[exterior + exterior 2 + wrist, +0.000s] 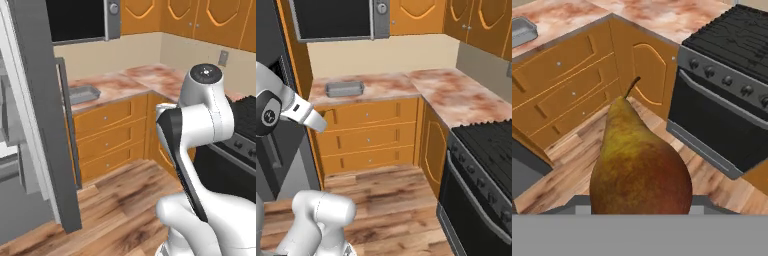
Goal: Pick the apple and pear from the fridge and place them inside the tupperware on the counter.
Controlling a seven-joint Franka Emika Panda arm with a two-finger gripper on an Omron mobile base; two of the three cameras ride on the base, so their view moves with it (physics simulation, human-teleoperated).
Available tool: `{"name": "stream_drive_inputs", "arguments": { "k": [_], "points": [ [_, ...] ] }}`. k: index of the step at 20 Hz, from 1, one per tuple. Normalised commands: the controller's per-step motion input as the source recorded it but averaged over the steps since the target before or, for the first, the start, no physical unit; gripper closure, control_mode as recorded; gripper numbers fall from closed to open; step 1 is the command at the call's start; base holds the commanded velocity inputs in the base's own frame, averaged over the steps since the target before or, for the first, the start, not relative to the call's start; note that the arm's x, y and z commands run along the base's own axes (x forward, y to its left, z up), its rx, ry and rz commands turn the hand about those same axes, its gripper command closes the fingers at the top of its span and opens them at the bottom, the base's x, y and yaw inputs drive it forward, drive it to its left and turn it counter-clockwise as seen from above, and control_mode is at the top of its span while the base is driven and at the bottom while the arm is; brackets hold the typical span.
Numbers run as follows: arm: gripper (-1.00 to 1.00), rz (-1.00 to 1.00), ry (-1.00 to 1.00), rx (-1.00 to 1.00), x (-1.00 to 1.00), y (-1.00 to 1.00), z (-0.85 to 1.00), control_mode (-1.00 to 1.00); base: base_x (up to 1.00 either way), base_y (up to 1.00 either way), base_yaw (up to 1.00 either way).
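Observation:
The pear [639, 165], yellow-brown with a reddish flush and a short stem, looms in the middle of the hand view, hanging above the wooden floor with my gripper shut on it. It hides the fingertips. The grey tupperware [82, 93] [344, 89] [523, 31] sits on the pinkish marbled counter [130, 80] [406, 85] [562, 17], near its left end and beside the fridge. The fridge's dark-grey door [40, 115] stands open at the left. The apple is out of view.
A black stove and oven [486, 150] [727, 100] stand to the right of the counter's corner. Orange drawers [368, 135] run under the worktop. A dark microwave [80, 20] hangs above. Wooden floor [391, 200] lies between fridge and stove.

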Motion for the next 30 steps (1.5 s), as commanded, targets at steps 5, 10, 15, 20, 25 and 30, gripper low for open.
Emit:
{"name": "stream_drive_inputs", "arguments": {
  "k": [5,10,15,20,25,30],
  "points": [
    [1.00,0.00,0.00,0.00,0.00,0.00,0.00,1.00,0.70,-0.61,0.63],
    [1.00,0.00,0.00,0.00,0.00,0.00,0.00,1.00,0.79,-0.44,0.47],
    [1.00,0.00,0.00,0.00,0.00,0.00,0.00,1.00,0.82,-0.35,0.24],
    [1.00,0.00,0.00,0.00,0.00,0.00,0.00,1.00,0.81,-0.32,0.04],
    [1.00,0.00,0.00,0.00,0.00,0.00,0.00,1.00,0.73,-0.31,0.00],
    [1.00,0.00,0.00,0.00,0.00,0.00,0.00,1.00,0.75,-0.15,0.00]
  ]
}}
